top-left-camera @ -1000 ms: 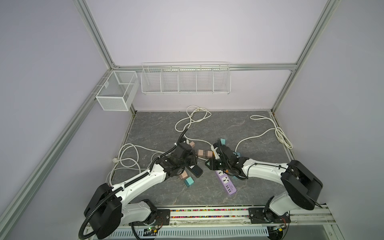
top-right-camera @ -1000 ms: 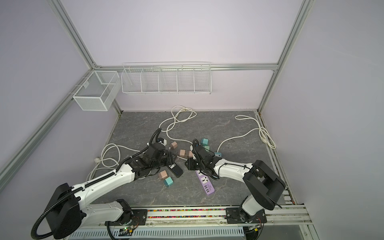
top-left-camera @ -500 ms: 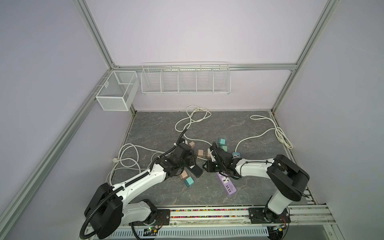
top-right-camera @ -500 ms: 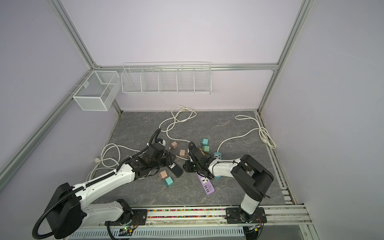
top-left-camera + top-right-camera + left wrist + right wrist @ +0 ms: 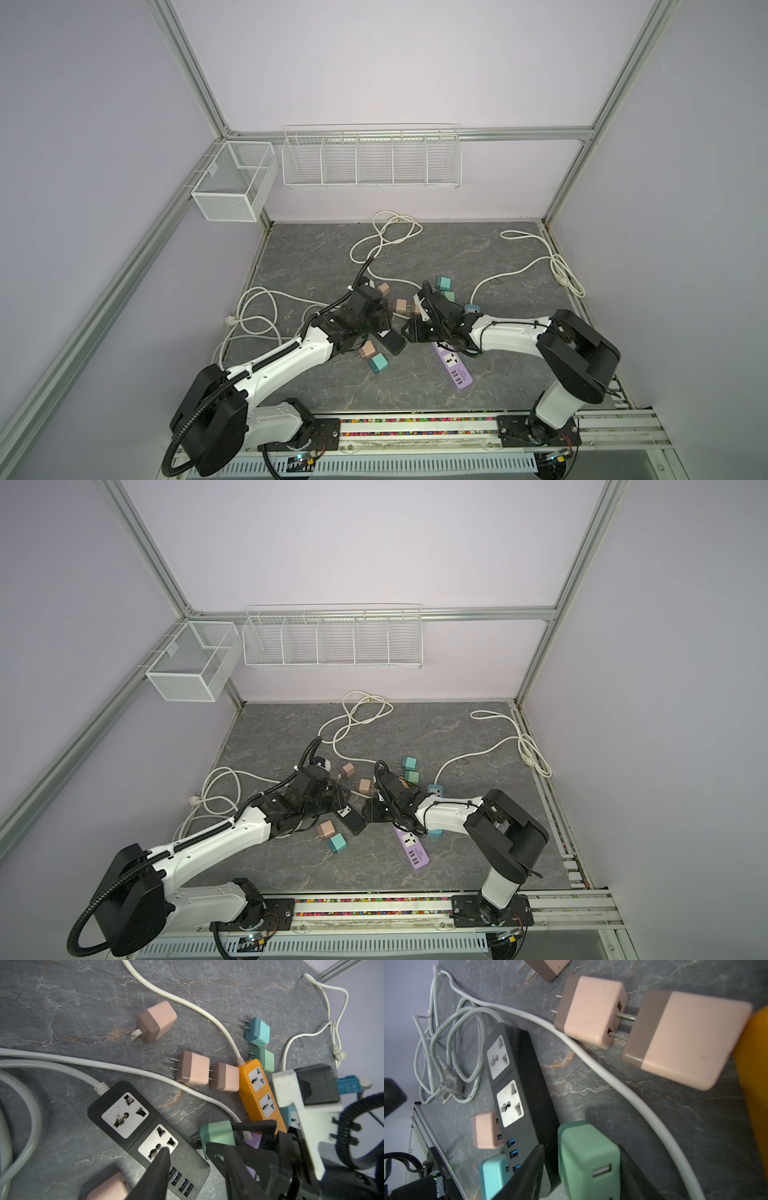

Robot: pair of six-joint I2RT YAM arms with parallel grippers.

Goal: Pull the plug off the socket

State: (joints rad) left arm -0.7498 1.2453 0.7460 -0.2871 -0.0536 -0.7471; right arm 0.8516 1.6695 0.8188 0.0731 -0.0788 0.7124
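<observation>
Where the two arms meet near the middle of the grey table point(image 5: 498, 257), the green plug point(image 5: 589, 1167) stands between the two black fingers of the right gripper point(image 5: 580, 1148), its USB port turned to the wrist camera. A clear gap shows between the plug and one finger point(image 5: 527, 1169), so the jaws stand part open and are not clamped on it. The other finger lies close along the plug's far side.

In the left wrist view the plug point(image 5: 218, 1133) is just beside the USB end of the black power strip point(image 5: 145, 1126) and in front of the cord end of the purple power strip point(image 5: 254, 1140), plugged into neither. Whether it rests on the table or hangs just above it I cannot tell. In both top views the gripper hides it.

The left gripper point(image 5: 381, 329) is low over the black power strip. One finger point(image 5: 160, 1165) has its tip at the strip's second socket. The other finger does not show clearly, so I cannot tell how wide this gripper stands.

Two pink plugs point(image 5: 193, 1069) lie end to end against the orange power strip point(image 5: 257, 1088), the prongs of one touching the back of the other. A third pink plug point(image 5: 156, 1021) lies apart, and a blue plug point(image 5: 257, 1031) lies beyond the orange strip's cord
</observation>
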